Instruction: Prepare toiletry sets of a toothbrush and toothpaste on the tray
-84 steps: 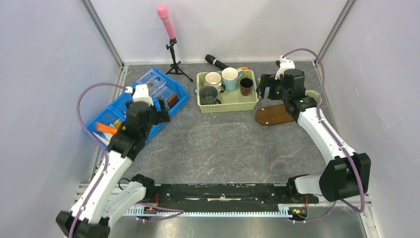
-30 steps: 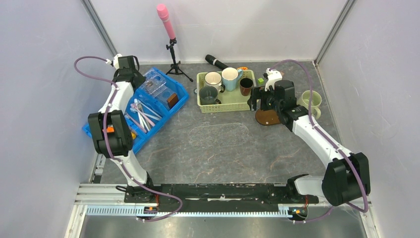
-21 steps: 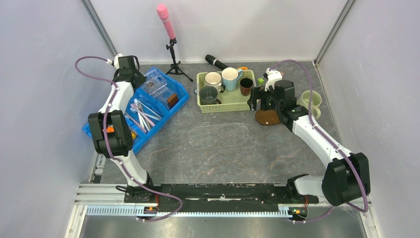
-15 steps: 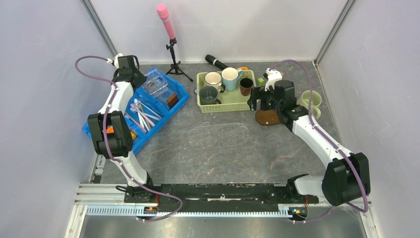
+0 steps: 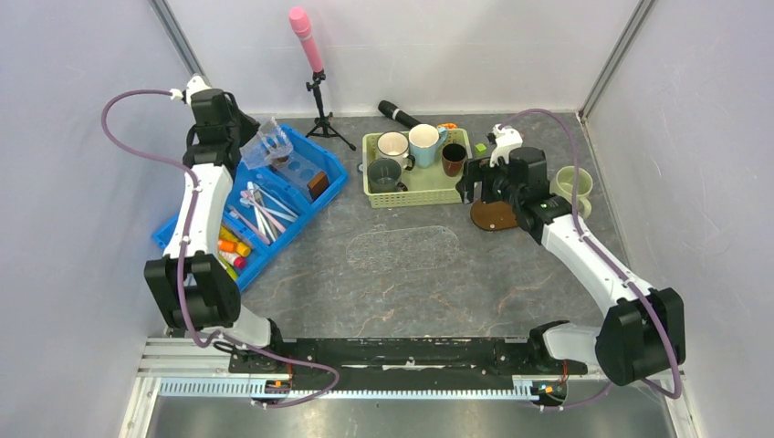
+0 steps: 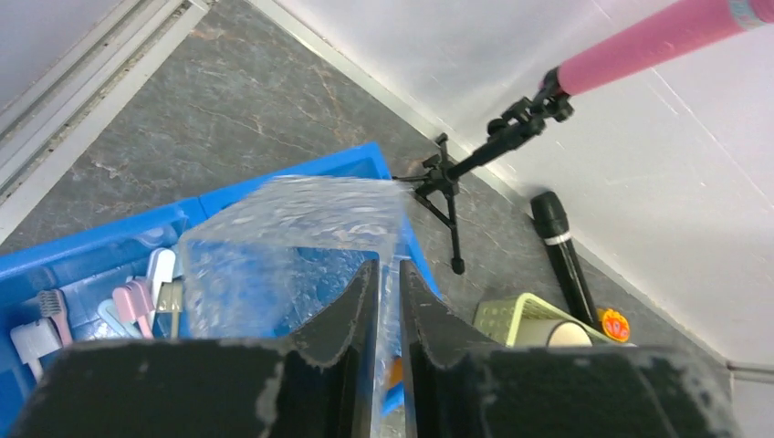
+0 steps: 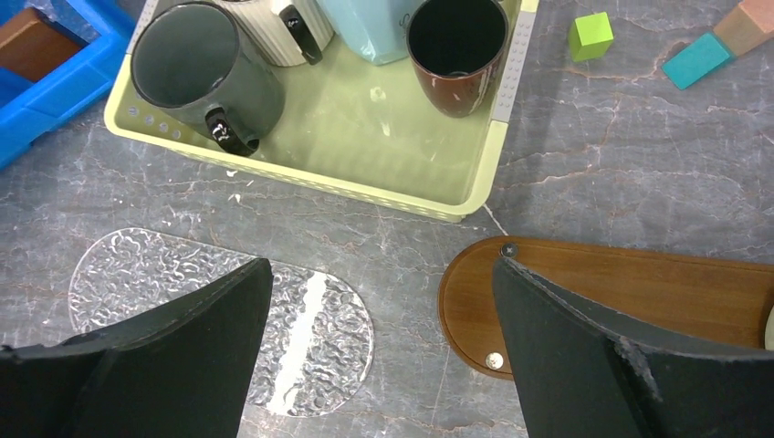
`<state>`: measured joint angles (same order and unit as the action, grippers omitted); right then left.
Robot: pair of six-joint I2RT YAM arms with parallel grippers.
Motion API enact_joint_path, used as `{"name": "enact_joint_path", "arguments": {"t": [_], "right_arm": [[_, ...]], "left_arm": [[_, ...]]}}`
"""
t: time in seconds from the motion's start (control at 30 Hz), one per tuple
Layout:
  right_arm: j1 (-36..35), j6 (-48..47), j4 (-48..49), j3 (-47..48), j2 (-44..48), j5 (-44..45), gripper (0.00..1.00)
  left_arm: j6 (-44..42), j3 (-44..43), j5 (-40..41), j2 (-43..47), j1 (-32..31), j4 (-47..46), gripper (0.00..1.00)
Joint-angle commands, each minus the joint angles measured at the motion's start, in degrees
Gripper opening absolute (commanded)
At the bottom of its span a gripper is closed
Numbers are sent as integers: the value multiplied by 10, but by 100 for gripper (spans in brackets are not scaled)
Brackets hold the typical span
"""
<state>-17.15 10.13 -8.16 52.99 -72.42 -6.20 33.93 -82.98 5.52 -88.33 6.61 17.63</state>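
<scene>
Left wrist: hand (image 6: 387, 270) pinching clear plastic (image 6: 292, 228) (top: unclear).

No word, number or brand can be read in any view. The pale blue ceramic mug (image 7: 379, 27) at the top centre of the right wrist view carries a few small dark marks near its rim, too small to make out. The small round orange object (image 6: 616, 326) at the lower right of the left wrist view shows a pale pattern, not legible as lettering.
</scene>
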Motion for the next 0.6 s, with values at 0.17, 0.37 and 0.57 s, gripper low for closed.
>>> {"name": "enact_joint_path", "arguments": {"t": [0.17, 0.37, 0.57], "right_arm": [[-14, -3, 30, -8, 25, -18, 96], [-18, -3, 29, -5, 16, -19, 96], [-20, -6, 29, -10, 24, -15, 96]], "left_arm": [[34, 84, -75, 77, -3, -48, 2], [45, 138, -82, 79, -2, -98, 2], [41, 137, -56, 89, -1, -87, 39]]}}
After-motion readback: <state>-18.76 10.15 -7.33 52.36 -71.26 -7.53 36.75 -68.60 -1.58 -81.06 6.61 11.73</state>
